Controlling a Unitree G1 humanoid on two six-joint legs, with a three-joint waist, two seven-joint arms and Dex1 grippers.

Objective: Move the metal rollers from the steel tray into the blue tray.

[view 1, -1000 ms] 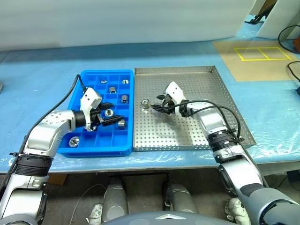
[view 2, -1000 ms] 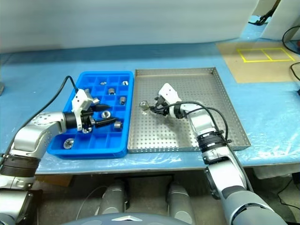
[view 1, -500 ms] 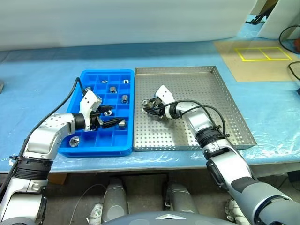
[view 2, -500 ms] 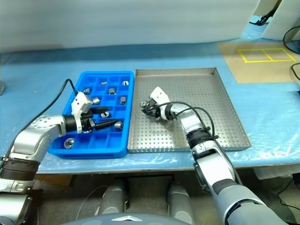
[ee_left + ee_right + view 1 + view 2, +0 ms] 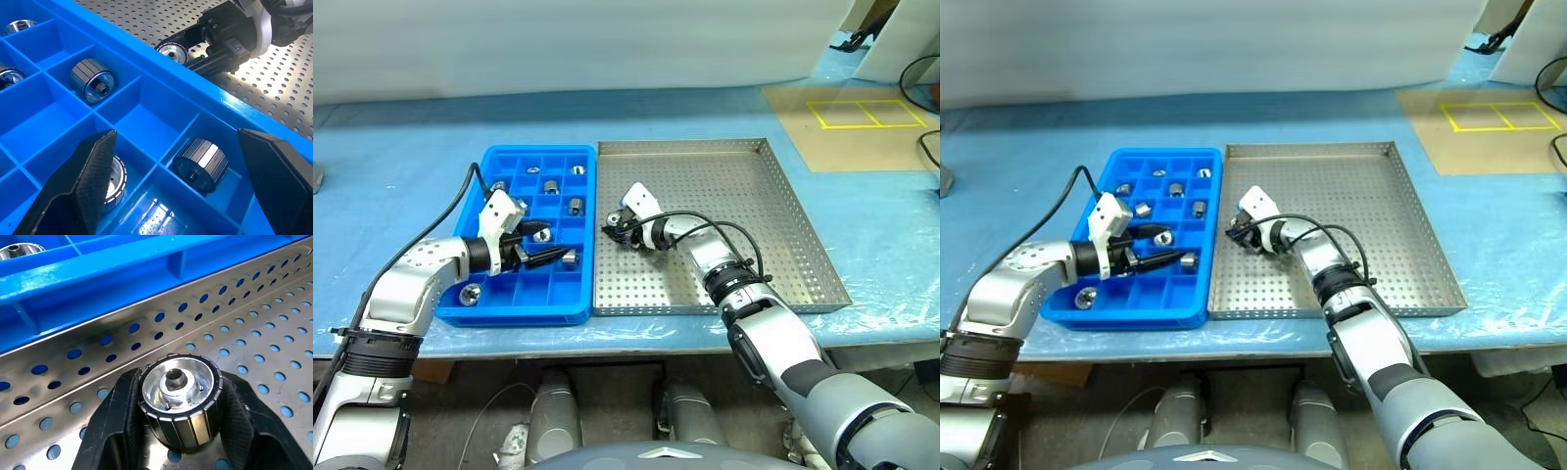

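Right gripper (image 5: 177, 431) jaws clamp roller (image 5: 178, 401) low over steel tray (image 5: 744, 186); left gripper (image 5: 540, 247) spread above blue tray (image 5: 514, 304)

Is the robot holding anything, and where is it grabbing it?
The right gripper pinches one metal roller by its ribbed sides, down in the steel tray. The left gripper holds nothing.

Blue-covered bench (image 5: 391, 166), bearing the blue tray (image 5: 487, 304) and steel tray (image 5: 793, 211) side by side, touching; tan mat (image 5: 862, 137) beyond.
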